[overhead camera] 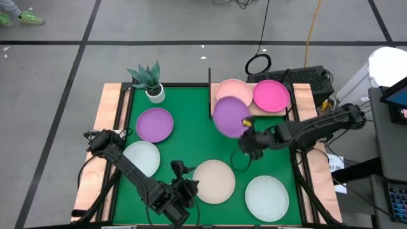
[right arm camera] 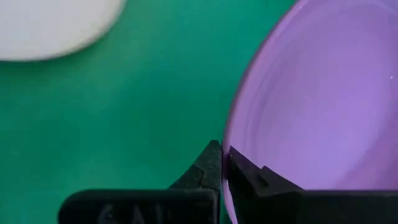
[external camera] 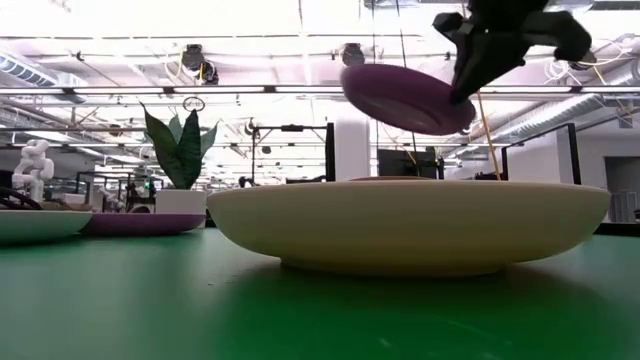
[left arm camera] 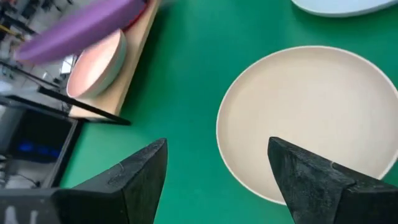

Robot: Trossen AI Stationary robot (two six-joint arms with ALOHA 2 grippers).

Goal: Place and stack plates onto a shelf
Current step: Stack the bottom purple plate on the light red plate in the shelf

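Right gripper (overhead camera: pixel 247 123) has its fingers pinched tight on the rim of a purple plate (overhead camera: pixel 231 116), and the plate hangs in the air, tilted, clear of the green mat (overhead camera: pixel 191 130). In the low view that plate (external camera: pixel 405 98) floats high above everything, slanting down toward the gripper (external camera: pixel 462 95) that clamps its edge. Up close it is a smooth, glossy lilac dish with a shallow raised rim (right arm camera: pixel 323 99).

Just beyond the gripper sits the shelf (overhead camera: pixel 270 108), a light-wood board with a thin black post (overhead camera: pixel 210 92) at its corner. Two plates rest on it: a salmon pink plate (overhead camera: pixel 230 89), partly under the lifted purple one, and a hot pink plate (overhead camera: pixel 271 95) beside it.

Left gripper (overhead camera: pixel 183 186) hovers high near the front of the mat, fingers (left arm camera: pixel 140 180) spread apart and holding nothing. Right beside it lies a cream plate (overhead camera: pixel 214 181), broad and matte, flat on the mat. A pale mint plate (overhead camera: pixel 267 197) lies past the cream one, a whitish plate (overhead camera: pixel 141 158) sits on the gripper's other side, and a second purple plate (overhead camera: pixel 154 124) rests farther off, near a potted plant (overhead camera: pixel 150 81).
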